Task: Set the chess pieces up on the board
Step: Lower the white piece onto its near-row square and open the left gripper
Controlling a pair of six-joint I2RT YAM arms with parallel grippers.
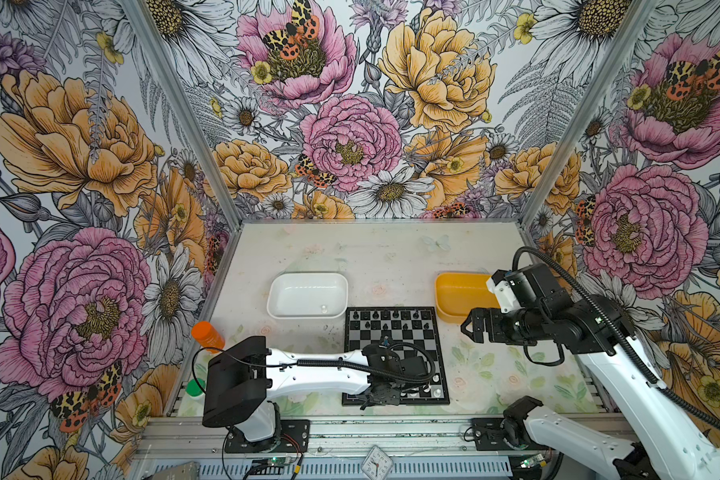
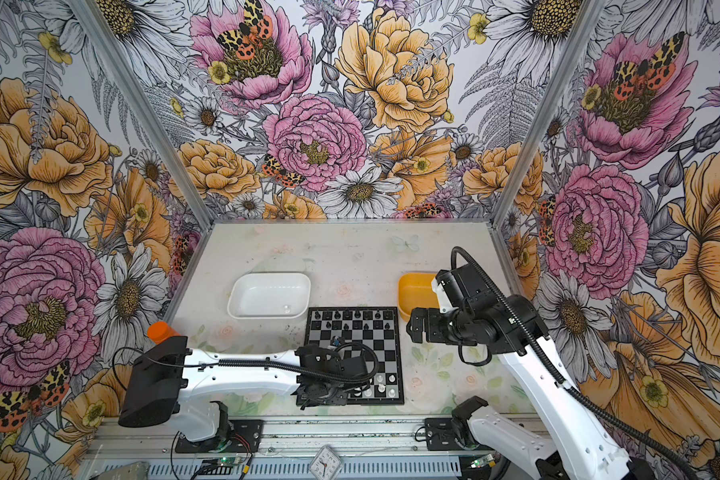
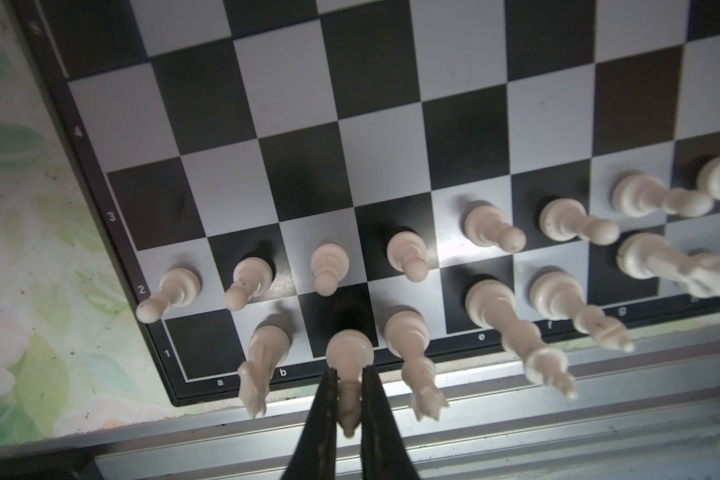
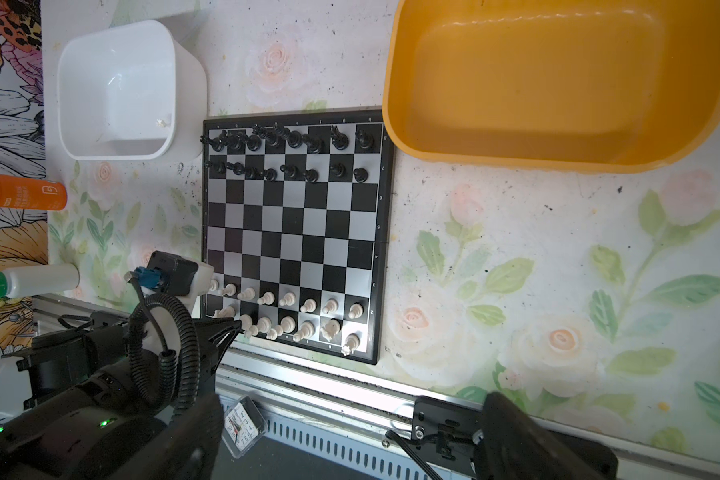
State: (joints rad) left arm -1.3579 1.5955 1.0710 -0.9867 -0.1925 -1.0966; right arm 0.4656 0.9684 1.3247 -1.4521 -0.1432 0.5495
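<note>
The board (image 1: pixel 416 336) (image 2: pixel 375 345) lies mid-table. Black chess pieces (image 4: pixel 292 141) fill its two far rows and white chess pieces (image 3: pixel 408 249) (image 4: pixel 287 299) stand in its two near rows. My left gripper (image 3: pixel 348 374) (image 1: pixel 377 399) hangs over the board's near left corner. It is shut on a white piece (image 3: pixel 349 349) whose base is at a dark near-row square between a knight (image 3: pixel 262 353) and a taller piece (image 3: pixel 410 336). Whether the base touches the square I cannot tell. My right gripper (image 1: pixel 468 326) (image 4: pixel 354 432) hovers open and empty right of the board.
A white tray (image 1: pixel 307 282) behind the board's left holds one small pale piece (image 1: pixel 323 308). A yellow tray (image 1: pixel 458 295) stands at the back right, partly behind my right arm. An orange bottle (image 1: pixel 208 336) and a green-capped bottle (image 1: pixel 195 388) stand left. A small clock (image 1: pixel 376 462) lies on the front rail.
</note>
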